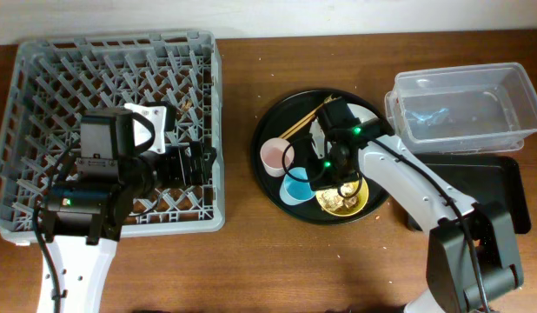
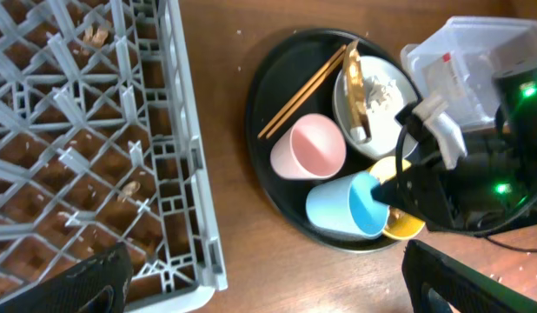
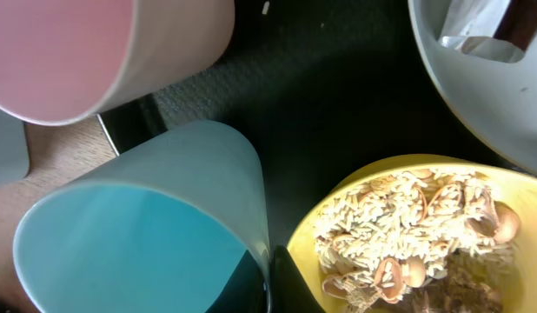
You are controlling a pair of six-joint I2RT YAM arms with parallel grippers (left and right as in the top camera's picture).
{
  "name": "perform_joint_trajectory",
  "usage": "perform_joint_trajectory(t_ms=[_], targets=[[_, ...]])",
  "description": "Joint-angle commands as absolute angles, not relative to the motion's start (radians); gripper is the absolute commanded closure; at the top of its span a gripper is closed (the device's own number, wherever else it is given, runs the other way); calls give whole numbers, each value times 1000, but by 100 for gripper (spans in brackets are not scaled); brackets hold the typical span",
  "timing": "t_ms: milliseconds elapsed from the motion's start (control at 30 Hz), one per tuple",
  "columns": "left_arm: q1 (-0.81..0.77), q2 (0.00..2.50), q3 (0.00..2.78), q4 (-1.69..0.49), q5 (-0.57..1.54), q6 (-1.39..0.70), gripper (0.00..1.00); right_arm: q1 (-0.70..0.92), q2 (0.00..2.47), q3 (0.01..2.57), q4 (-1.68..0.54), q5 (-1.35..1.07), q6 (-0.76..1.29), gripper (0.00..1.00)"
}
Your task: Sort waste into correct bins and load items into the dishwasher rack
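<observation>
Overhead, left gripper point(image 1: 203, 163): is hovering above the right side of the dishwasher rack point(image 1: 43, 69).
Left wrist, its fingers point(image 2: 95, 283): are standing spread wide apart.
Right wrist, right gripper point(image 3: 270, 287): is pinching the rim of the light-blue cup point(image 3: 147, 217), beside the yellow bowl point(image 3: 308, 228) holding food scraps point(image 3: 399, 217).

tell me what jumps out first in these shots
The big grey dishwasher rack fills the left side. At centre, a round black tray crowds a pink cup, a light-blue cup and a yellow bowl of scraps, with the right hand low between that cup and the bowl.
</observation>
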State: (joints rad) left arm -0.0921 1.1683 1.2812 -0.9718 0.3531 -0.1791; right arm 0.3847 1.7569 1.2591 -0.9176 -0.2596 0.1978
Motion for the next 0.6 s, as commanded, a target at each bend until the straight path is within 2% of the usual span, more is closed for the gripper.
perform_joint_trajectory(t_ms=[0, 67, 133, 200, 267, 300, 400, 433, 567], targets=[[-88, 1171, 1301, -898, 540, -223, 1, 369, 1637, 1354, -984, -284, 190, 96], [-68, 1171, 1301, -836, 693, -266, 1, 347, 1571, 1413, -1089, -292, 189, 96], [-46, 1171, 1301, -741, 905, -330, 1, 278, 1486, 1470, -1145, -577, 46, 96], [-46, 1171, 1301, -672, 1024, -376, 1, 215, 1426, 1472, -1064, -945, -97, 96], [-47, 1171, 1301, -608, 1142, -397, 2, 198, 1417, 1472, -869, -1286, -120, 96], [-47, 1171, 1301, -606, 1172, -397, 2, 210, 1423, 1472, -802, -1372, -119, 96], [-68, 1171, 1301, -606, 1245, -397, 11, 258, 1442, 1472, -701, -1404, -85, 96], [-92, 1171, 1301, -606, 1256, -397, 18, 274, 1445, 1472, -680, -1403, -85, 96], [-182, 1171, 1301, -605, 1262, -397, 29, 308, 1447, 1472, -638, -1345, -44, 96]])
